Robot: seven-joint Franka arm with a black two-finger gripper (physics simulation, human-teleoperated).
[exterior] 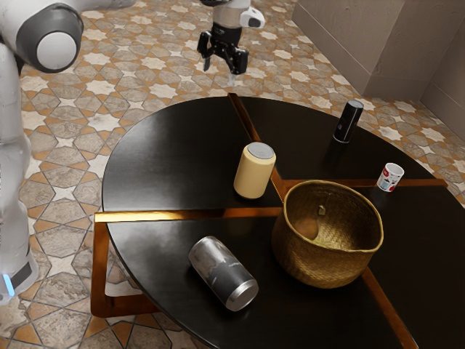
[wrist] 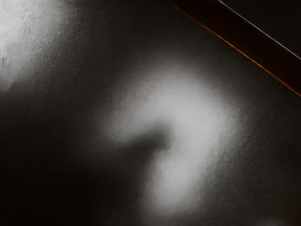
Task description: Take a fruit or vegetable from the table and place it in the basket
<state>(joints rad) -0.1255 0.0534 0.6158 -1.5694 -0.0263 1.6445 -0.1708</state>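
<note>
At the near side, a silver can (exterior: 224, 273) lies on its side; if something pushes it, it could roll, because its body is round. Toward the exterior view's right is the basket (exterior: 327, 267), and inside it rests a brown round thing (exterior: 307, 229), probably the fruit or vegetable. So the placing looks done, and the main danger is to disturb it: a low return of the arm could catch the rim and tip the basket. Farther, the cream can (exterior: 253, 173) stands near it, and a sideways sweep might topple this can. Farthest, the gripper (exterior: 219, 73) is raised, released, its fingers apart and empty.
</note>
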